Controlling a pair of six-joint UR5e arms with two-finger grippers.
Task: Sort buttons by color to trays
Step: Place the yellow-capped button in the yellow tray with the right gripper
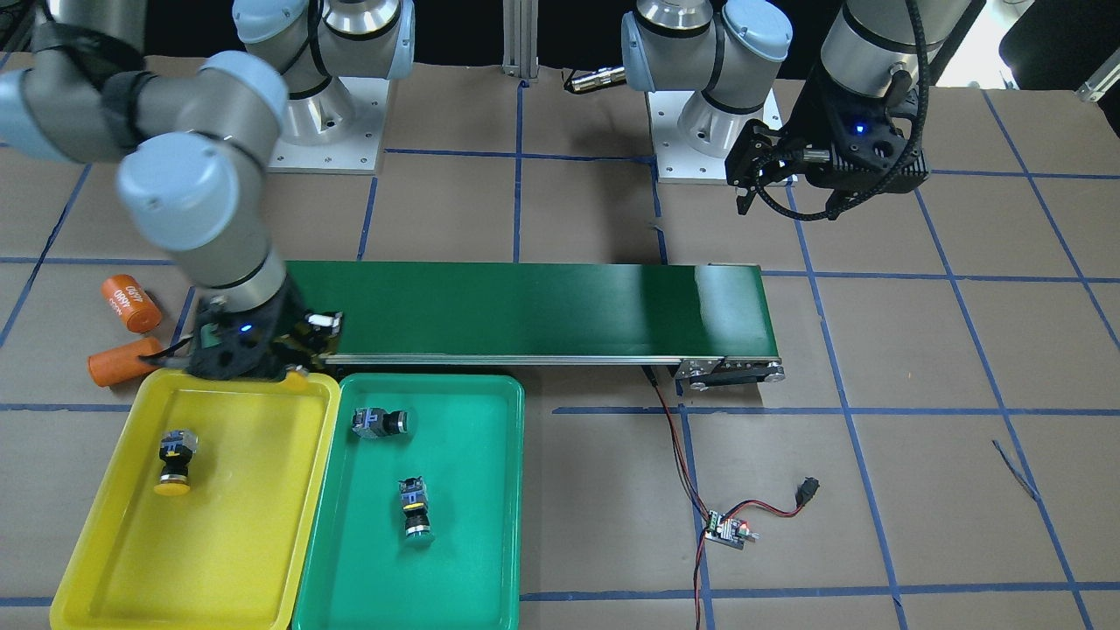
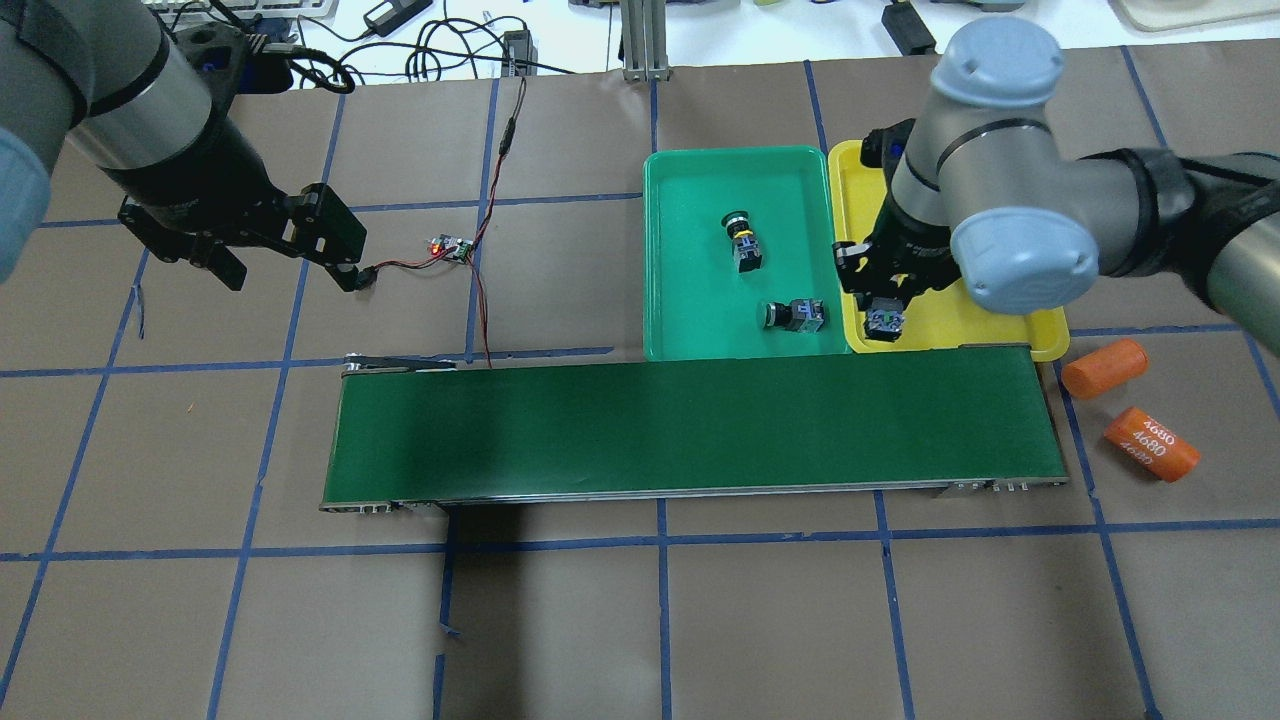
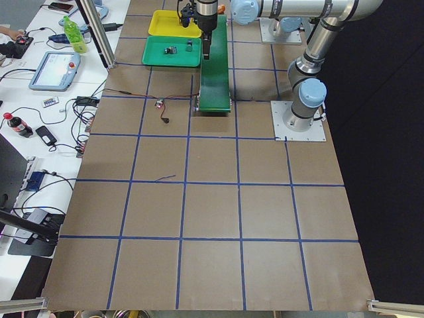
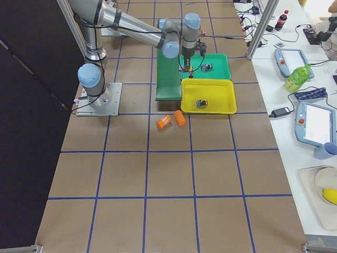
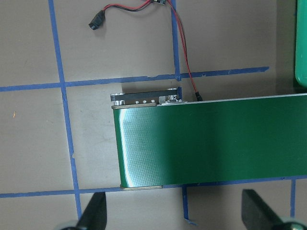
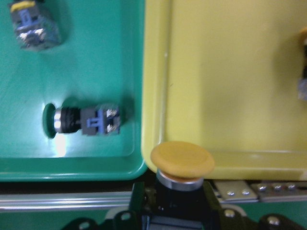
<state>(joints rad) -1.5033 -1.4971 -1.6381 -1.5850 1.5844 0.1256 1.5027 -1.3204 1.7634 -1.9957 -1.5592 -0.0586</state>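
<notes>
Button (image 6: 182, 160), yellow cap, clamped by its body in right gripper (image 2: 885, 300), cap pointing down. It hangs over yellow tray (image 6: 230, 72) at the rim nearest belt (image 2: 690, 425), at the corner beside green tray (image 6: 96, 67).

Risk, my reading: if let go here, the cap strikes the rim and tips onto belt or into green tray. It wants carrying further inward first.

Idle: left gripper (image 5: 173, 213), fingers apart, beyond belt's far end.

Right wrist view shows the cap straddling the rim; overhead hides that under the wrist. Front view shows other yellow button (image 1: 173, 459) whole, lying in yellow tray.
</notes>
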